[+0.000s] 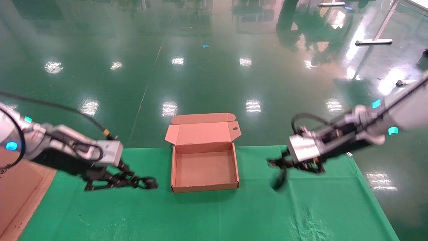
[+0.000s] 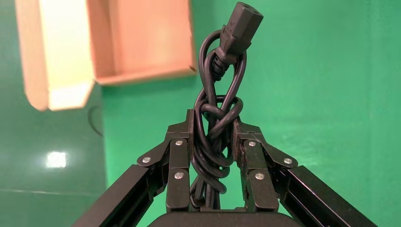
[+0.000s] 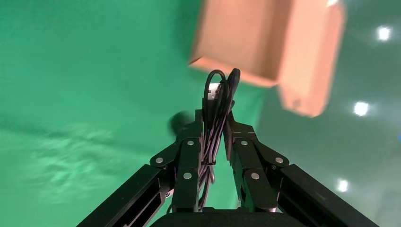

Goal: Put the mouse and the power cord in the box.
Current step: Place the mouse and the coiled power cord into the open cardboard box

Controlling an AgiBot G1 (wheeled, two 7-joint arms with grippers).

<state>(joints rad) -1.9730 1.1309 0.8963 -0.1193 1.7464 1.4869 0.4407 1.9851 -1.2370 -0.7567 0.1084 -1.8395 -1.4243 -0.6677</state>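
Observation:
The brown cardboard box (image 1: 174,167) sits open and empty at the middle of the green table, its lid (image 1: 200,132) standing up at the back. My left gripper (image 1: 135,180) hovers just left of the box, shut on the knotted black power cord (image 2: 241,23), whose plug sticks out past the fingertips. My right gripper (image 1: 277,164) is right of the box, shut on the bundled thin wire (image 3: 218,90) of the mouse. The black mouse (image 1: 279,182) dangles below it, above the cloth. The box (image 3: 236,33) lies to the left of the right gripper (image 3: 214,118).
Green cloth (image 1: 214,214) covers the table, with its far edge just behind the box. A brown cardboard surface (image 1: 16,190) lies at the table's left edge. Beyond is shiny green floor, with a stand base (image 1: 372,42) far back right.

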